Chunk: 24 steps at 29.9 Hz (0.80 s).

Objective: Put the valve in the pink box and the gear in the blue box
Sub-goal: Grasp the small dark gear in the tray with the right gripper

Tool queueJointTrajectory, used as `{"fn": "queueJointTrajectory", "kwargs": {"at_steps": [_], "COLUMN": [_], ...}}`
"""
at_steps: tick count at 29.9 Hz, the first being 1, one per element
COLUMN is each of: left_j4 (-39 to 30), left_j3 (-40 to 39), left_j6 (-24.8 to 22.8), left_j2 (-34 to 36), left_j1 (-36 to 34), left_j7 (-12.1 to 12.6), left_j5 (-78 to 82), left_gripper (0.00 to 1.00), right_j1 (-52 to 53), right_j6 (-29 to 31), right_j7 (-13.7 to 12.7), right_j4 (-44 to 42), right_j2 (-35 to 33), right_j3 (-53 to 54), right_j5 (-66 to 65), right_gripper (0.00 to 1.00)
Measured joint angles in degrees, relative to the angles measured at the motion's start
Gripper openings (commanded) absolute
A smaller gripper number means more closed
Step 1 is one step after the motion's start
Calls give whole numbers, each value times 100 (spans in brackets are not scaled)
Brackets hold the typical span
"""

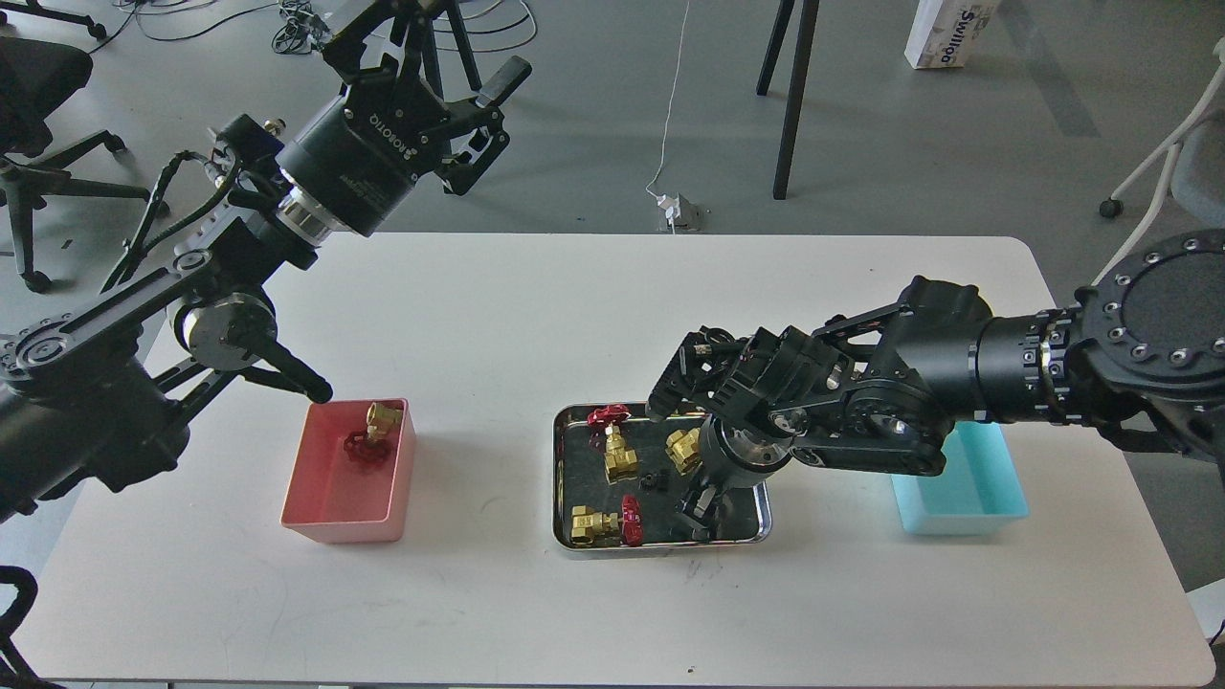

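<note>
**Head view: right gripper lowered into steel tray**

The right gripper (701, 509) is seen pointing down into the steel tray (756, 524); its finger spread cannot be told. A gear (654, 479) lies beside it. One valve (371, 433) lies in the pink box (330, 517).

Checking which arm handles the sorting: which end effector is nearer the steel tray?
Right. The right end effector reaches down into the steel tray near its front right corner. The left end effector is raised far off, beyond the table's back left edge.
</note>
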Motion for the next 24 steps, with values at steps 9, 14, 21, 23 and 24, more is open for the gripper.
{"fn": "queueJointTrajectory", "kwargs": {"at_steps": [9,14,21,23,24], "left_j4": [9,16,17,17,17], "left_j3": [2,8,17,17,17], "left_j6": [1,0,0,0,0], "left_j2": [0,0,0,0,0], "left_j1": [65,78,129,143,150], "left_j7": [0,0,0,0,0], "left_j5": [9,9,17,17,17], "left_gripper": [79,79,79,79,79], "right_j1": [-81,-85,-165,-182,-189], "right_j6": [-41,-100,-243,-262,-267], "right_j7": [-19,-19,-11,-10,-11], "right_j4": [-31,-25,-50,-66,-84], "right_j2": [1,1,1,1,1], "right_j3": [-141,-90,-99,-102,-102], "right_j5": [15,25,32,30,29], "right_gripper": [59,59,59,59,59]}}
